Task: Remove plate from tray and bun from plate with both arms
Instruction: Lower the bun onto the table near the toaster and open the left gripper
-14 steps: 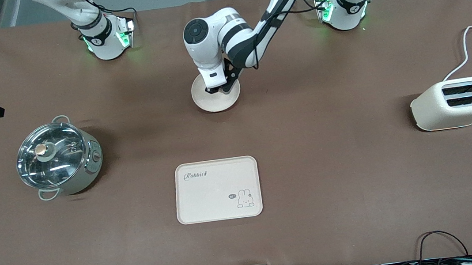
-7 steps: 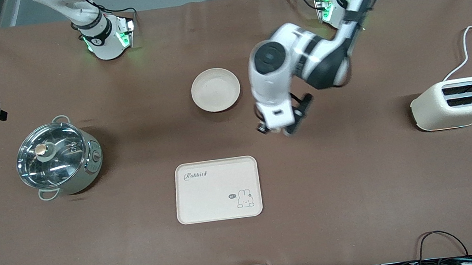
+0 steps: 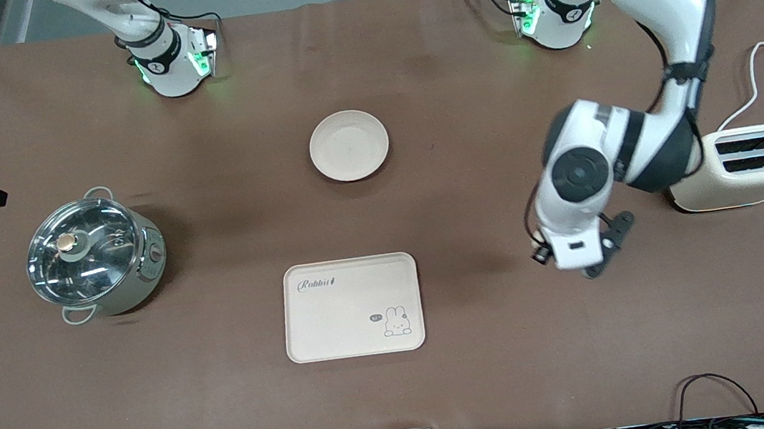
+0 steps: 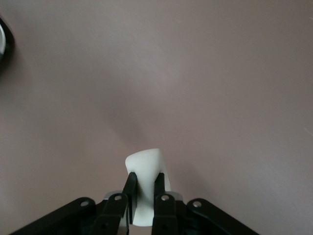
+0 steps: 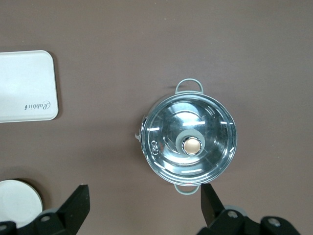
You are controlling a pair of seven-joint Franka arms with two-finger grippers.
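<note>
The round cream plate (image 3: 349, 145) lies bare on the brown table between the two arm bases; it also shows in the right wrist view (image 5: 17, 203). My left gripper (image 3: 577, 265) hangs over bare table between the tray and the toaster. In the left wrist view, this gripper (image 4: 144, 185) is shut on a small cream-white bun (image 4: 143, 165). The bun is hidden under the hand in the front view. My right gripper (image 5: 144, 196) is open and empty, high over the table beside the pot; it shows at the left edge of the front view.
A steel pot with a glass lid (image 3: 90, 255) stands toward the right arm's end. A rectangular cream rabbit tray (image 3: 351, 307) lies nearer the front camera than the plate. A cream toaster (image 3: 743, 166) with a white cord stands at the left arm's end.
My left arm has swung from over the plate toward the toaster end, passing over bare table. The plate has stayed in place. The right arm has not moved.
</note>
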